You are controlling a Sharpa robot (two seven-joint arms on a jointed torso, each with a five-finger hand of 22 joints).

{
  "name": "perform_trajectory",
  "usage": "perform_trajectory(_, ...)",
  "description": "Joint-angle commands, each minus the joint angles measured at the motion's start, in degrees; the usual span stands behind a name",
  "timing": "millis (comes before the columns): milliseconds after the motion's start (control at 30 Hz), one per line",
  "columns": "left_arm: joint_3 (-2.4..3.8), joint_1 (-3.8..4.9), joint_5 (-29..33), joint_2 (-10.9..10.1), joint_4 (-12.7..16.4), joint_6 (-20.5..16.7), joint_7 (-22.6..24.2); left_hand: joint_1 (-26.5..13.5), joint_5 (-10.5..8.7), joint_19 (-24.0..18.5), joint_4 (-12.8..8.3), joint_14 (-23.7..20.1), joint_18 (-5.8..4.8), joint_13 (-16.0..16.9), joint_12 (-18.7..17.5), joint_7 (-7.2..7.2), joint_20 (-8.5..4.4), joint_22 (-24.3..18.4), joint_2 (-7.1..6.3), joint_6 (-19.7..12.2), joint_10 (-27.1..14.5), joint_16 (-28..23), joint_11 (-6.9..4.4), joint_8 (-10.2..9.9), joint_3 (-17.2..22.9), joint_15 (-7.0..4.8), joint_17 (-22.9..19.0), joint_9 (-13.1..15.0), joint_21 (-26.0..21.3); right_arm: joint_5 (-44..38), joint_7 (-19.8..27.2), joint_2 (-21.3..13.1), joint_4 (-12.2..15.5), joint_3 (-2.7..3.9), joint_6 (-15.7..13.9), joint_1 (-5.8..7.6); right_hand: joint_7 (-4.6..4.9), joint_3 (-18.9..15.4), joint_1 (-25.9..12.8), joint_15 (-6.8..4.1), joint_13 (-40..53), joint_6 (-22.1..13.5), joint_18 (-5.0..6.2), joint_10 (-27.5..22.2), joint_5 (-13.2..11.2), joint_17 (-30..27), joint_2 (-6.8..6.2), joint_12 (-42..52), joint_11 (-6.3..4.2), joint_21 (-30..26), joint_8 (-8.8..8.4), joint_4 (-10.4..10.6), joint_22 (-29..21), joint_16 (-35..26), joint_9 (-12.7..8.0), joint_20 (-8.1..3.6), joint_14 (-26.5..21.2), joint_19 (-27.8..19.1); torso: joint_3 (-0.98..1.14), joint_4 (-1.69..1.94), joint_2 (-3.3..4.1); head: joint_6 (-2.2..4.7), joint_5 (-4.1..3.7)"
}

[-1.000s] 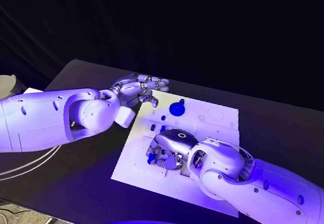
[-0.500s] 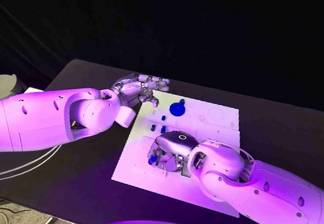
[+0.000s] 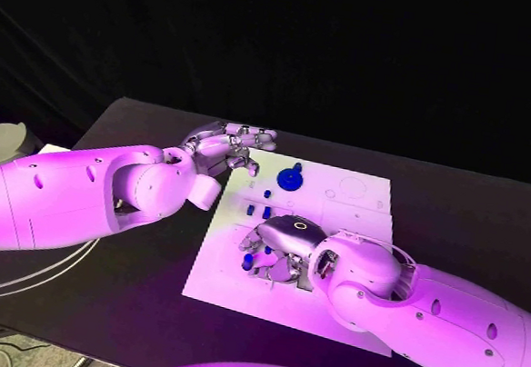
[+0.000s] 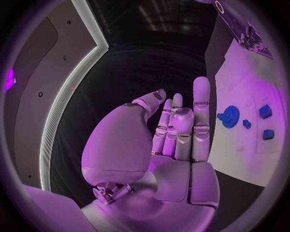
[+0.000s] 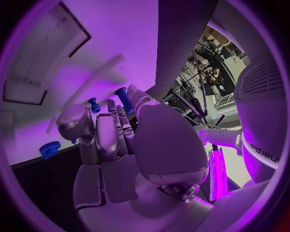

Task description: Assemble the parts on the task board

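Covering the black table (image 3: 472, 220) centre: white task board (image 3: 328, 315). Left hand (image 3: 227, 146) at board's 11 o'clock corner, fingers apart, empty. Right hand (image 3: 281, 245) at board's 9 o'clock; grasp undeterminable. Blue gear (image 3: 290, 178) at 12 o'clock; small blue parts (image 3: 259, 208) below it.

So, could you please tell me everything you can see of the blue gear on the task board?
The blue gear is a small, flat, toothed wheel, plastic by its look, with a raised hub or peg at its centre. It lies at the far part of the white task board, apart from the other blue parts. Neither hand touches it: the left hand hovers beside it at the board's far left corner, holding nothing. The left wrist view shows it too, just right of that hand's fingers.
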Motion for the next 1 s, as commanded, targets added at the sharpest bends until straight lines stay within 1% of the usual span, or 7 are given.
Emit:
perform_trajectory(33,0.04,0.03,-0.1,0.0,0.1,1.1,0.2,-0.5,0.21,-0.2,-0.1,-0.5,1.08,-0.1,0.3,0.02,0.2,-0.1,0.11,-0.3,-0.4,-0.2,0.13,0.1,-0.4,0.01,-0.1,-0.1,-0.4,-0.2,0.4,-0.5,0.4,-0.05,-3.7,-0.14,0.21,-0.7,-0.4,0.45,0.1,-0.3,1.16,-0.4,0.2,0.0,-0.03,0.5,-0.1,-0.2,0.03,-0.1,0.0,-0.1,0.1,0.16,0.9,-0.4,0.06,0.03,0.02,0.03,-0.05)
perform_trajectory(333,0.03,0.02,-0.1,-0.1,0.1,1.1,0.2,-0.5,0.21,-0.2,-0.1,-0.5,1.08,-0.1,0.3,0.02,0.2,-0.1,0.11,-0.3,-0.4,-0.2,0.13,0.1,-0.4,0.01,-0.1,-0.1,-0.4,1.3,1.6,-5.0,4.8,0.7,-7.9,0.57,0.54,-2.5,0.3,0.12,0.4,1.1,1.13,0.6,0.3,0.1,0.73,2.8,-0.54,0.0,0.31,-0.7,0.2,0.2,0.3,0.15,1.1,-0.1,0.01,-0.14,-0.09,0.27,-0.51)
perform_trajectory(567,0.03,0.02,-0.1,-0.2,0.1,1.1,0.1,-0.5,0.21,-0.2,-0.1,-0.5,1.08,-0.1,0.3,0.02,0.2,-0.1,0.11,-0.3,-0.4,-0.2,0.13,0.1,-0.4,0.01,-0.1,-0.1,-0.4,13.9,0.4,-14.0,10.3,1.49,-9.6,4.9,1.12,-3.4,0.0,-0.62,1.3,4.0,0.65,9.4,1.1,0.3,2.07,8.1,-1.57,1.8,0.96,-0.2,2.8,0.4,0.6,-0.27,1.3,1.3,-0.14,-0.41,-0.28,0.87,-2.56)
perform_trajectory(767,0.02,0.02,-0.1,-0.4,0.3,1.1,0.1,-0.5,0.21,-0.2,-0.1,-0.5,1.08,-0.1,0.3,0.02,0.2,-0.1,0.11,-0.3,-0.4,-0.2,0.13,0.1,-0.4,0.01,-0.1,-0.1,-0.4,22.9,-3.5,-22.2,13.8,1.51,-11.3,6.75,-0.96,-5.0,-2.2,-2.9,6.2,6.5,-1.35,21.5,3.3,10.1,1.82,15.9,-4.4,9.6,2.22,1.8,14.0,7.4,0.8,-2.5,3.5,5.6,-0.44,-1.1,-0.66,1.37,-4.24)
perform_trajectory(833,0.02,0.02,-0.1,-0.5,0.3,1.1,0.1,-0.5,0.21,-0.2,-0.1,-0.5,1.08,-0.1,0.3,0.02,0.2,-0.1,0.11,-0.3,-0.4,-0.2,0.13,0.1,-0.4,0.01,-0.1,-0.1,-0.4,23.9,-5.4,-24.4,14.6,1.3,-11.4,6.58,-1.61,-6.7,-3.6,-3.77,12.0,7.0,-1.7,22.8,5.0,11.1,1.38,22.1,-5.28,10.8,2.99,3.0,15.5,8.2,0.9,-3.29,3.5,6.0,-0.43,-1.44,-0.77,1.35,-4.51)
perform_trajectory(900,0.02,0.02,-0.1,-0.6,0.4,1.1,0.1,-0.5,0.21,-0.2,-0.1,-0.5,1.08,-0.1,0.3,0.02,0.2,-0.1,0.11,-0.3,-0.4,-0.2,0.13,0.1,-0.4,0.01,-0.1,-0.1,-0.4,24.2,-7.2,-26.2,15.3,1.08,-11.4,6.19,-2.88,-9.0,-4.6,-3.91,32.2,7.1,-1.97,22.8,10.6,13.3,1.33,40.6,-5.46,12.2,4.06,4.3,17.5,9.8,1.0,-3.92,3.8,6.4,-0.5,-1.78,-0.9,1.26,-4.82)
perform_trajectory(1000,0.01,0.02,-0.1,-0.7,0.6,1.1,0.1,-0.5,0.21,-0.2,-0.1,-0.5,1.08,-0.1,0.3,0.02,0.2,-0.1,0.11,-0.3,-0.4,-0.2,0.13,0.1,-0.4,0.01,-0.1,-0.1,-0.4,23.6,-10.3,-28.6,16.3,0.68,-11.4,5.28,-2.17,-12.0,-6.1,-3.61,56.0,6.9,-2.41,25.5,12.0,17.0,1.89,61.4,-5.91,13.9,5.54,6.1,20.1,12.1,1.2,-3.88,4.2,7.0,-0.66,-2.2,-1.06,1.2,-5.56)
